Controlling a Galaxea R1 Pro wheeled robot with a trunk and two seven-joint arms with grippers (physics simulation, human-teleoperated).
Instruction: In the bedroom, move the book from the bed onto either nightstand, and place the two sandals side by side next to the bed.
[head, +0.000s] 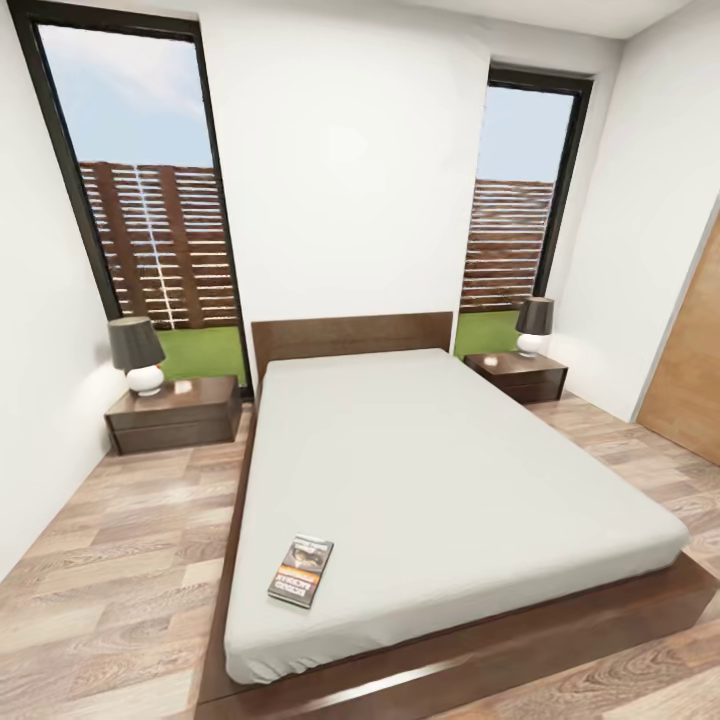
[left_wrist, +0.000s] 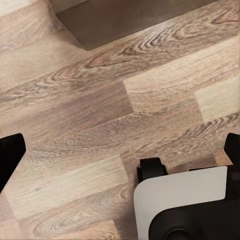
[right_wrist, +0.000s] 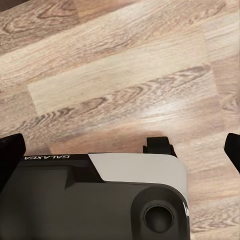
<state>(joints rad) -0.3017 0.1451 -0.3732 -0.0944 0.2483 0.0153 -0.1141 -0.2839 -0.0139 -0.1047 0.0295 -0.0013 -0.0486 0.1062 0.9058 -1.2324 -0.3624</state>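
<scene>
Both grippers are hanging down by the robot's own base right now. In the left wrist view the left gripper (left_wrist: 120, 150) has a dark fingertip at each side edge of the frame, so the jaws look spread wide with nothing between them but wood-plank floor (left_wrist: 100, 100). Same story for the right gripper (right_wrist: 122, 147): fingertips far apart at the frame edges, nothing held, just floor and the white-and-black base (right_wrist: 100, 200) with the GALAXEA lettering below.

So the thing that matters: the book (head: 300, 570) is nowhere near either set of jaws yet. In the head view it lies flat on the bed (head: 450, 470), lower left of the frame, close to the mattress's foot corner on the robot's left side. Its long axis runs roughly up the frame, tilted a bit to the right. My guess is the left arm is the nearer one, but the robot would need to roll closer first.

The nearer drop-off looks like the left nightstand (head: 175, 412), at middle left beside the headboard, with a lamp (head: 138, 355) on its back corner and free top in front. The right nightstand (head: 517, 375) sits across the bed with its own lamp (head: 533, 326).

Nothing blocks the floor strip along the bed's left side. Can't spot the sandals from here
</scene>
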